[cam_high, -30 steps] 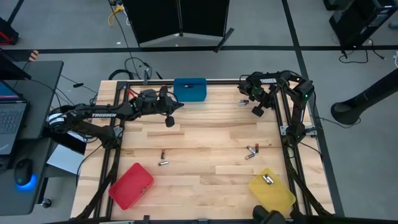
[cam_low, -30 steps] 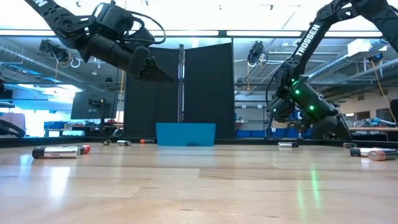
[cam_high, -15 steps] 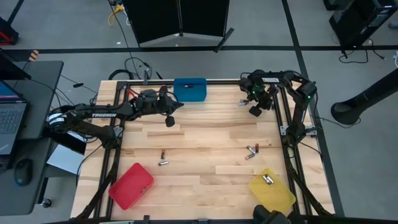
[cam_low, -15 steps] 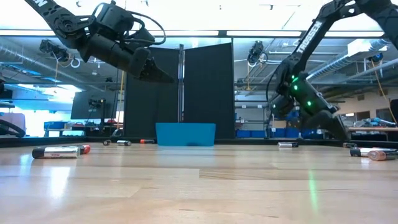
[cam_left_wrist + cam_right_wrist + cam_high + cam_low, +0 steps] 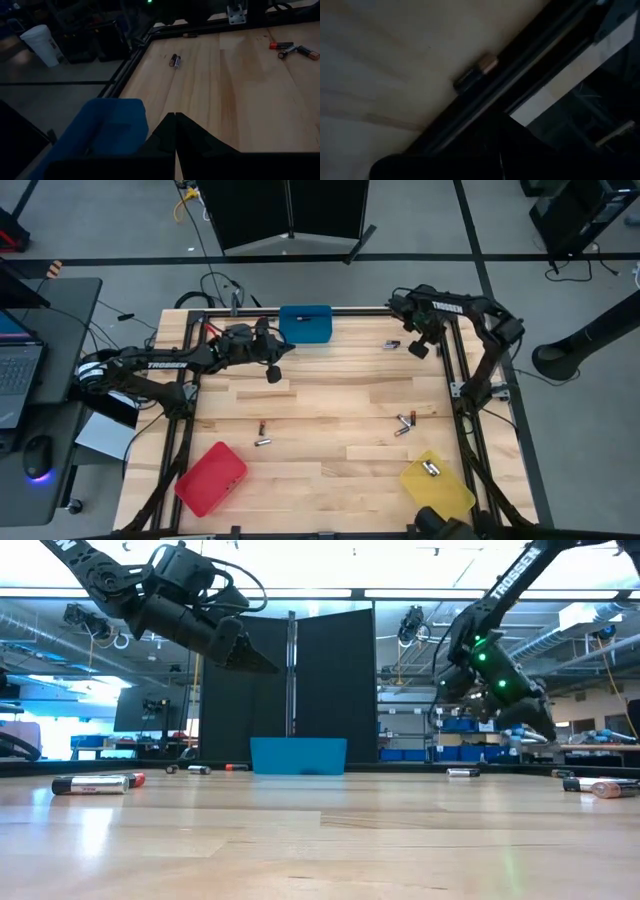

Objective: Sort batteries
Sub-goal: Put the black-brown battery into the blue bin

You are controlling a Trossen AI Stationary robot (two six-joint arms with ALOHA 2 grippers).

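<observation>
both pincers are pressed together and hold nothing: the left pincer (image 5: 272, 373) hangs above the desk (image 5: 330, 395) beside the blue bin (image 5: 305, 323), the right pincer (image 5: 418, 348) near the far right corner. loose batteries (image 5: 403, 423) lie mid-desk, and one lies in the yellow bin (image 5: 437, 485).

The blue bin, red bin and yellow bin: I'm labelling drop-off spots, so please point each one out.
blue bin (image 5: 305, 324): high view, middle of its top face.
red bin (image 5: 210, 478): high view, its centre.
yellow bin (image 5: 443, 492): high view, bare part of its floor, beside the battery (image 5: 432, 469) inside.
</observation>
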